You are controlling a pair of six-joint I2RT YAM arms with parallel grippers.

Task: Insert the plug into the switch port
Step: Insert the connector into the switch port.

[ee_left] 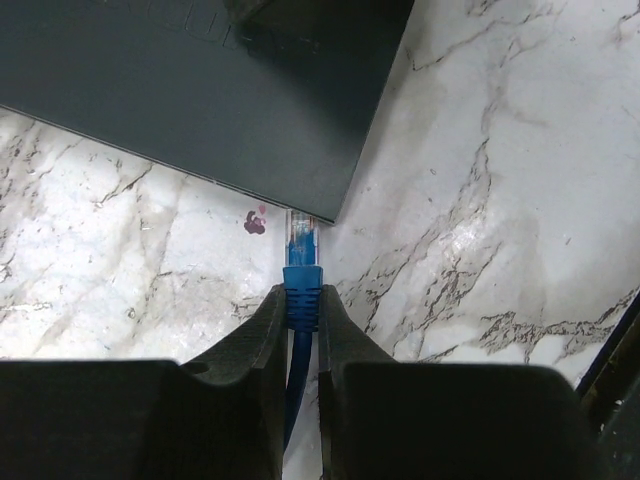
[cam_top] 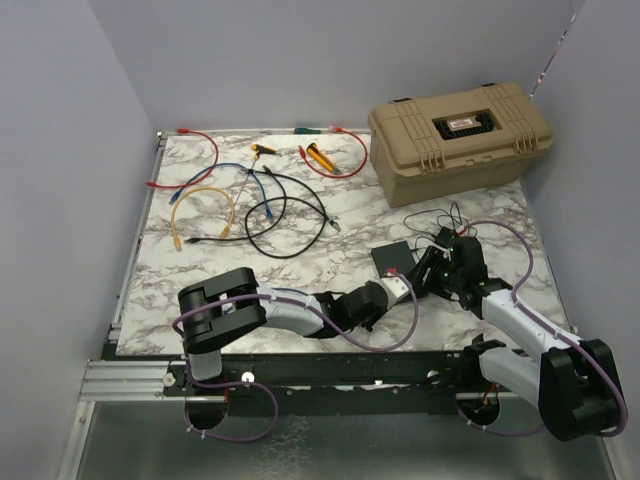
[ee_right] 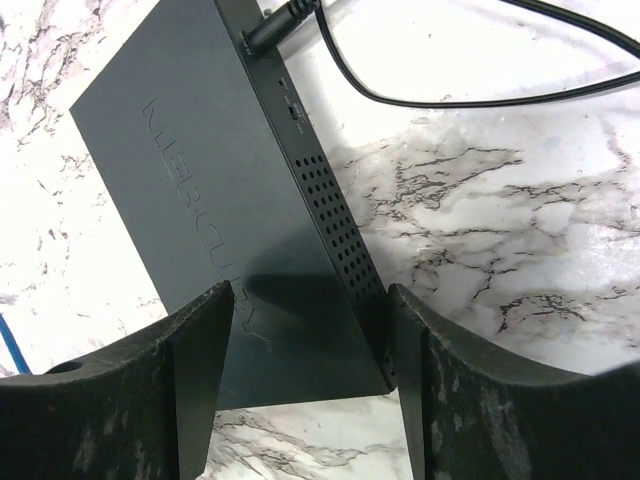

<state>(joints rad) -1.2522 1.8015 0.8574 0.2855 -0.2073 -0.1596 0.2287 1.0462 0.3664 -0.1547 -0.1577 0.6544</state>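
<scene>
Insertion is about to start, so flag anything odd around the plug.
A small dark-red stain marks the marble table beside the blue Ethernet plug. That plug, pinched in the left gripper, points at the very corner of the switch, which looks off-centre for an insertion.

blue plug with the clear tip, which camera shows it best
Left wrist: the blue plug fills mid-frame, pinched in the left gripper, clear tip at the edge of the flat dark-grey switch. Right wrist shows just a sliver of blue cable; the top view cannot resolve it.
</scene>
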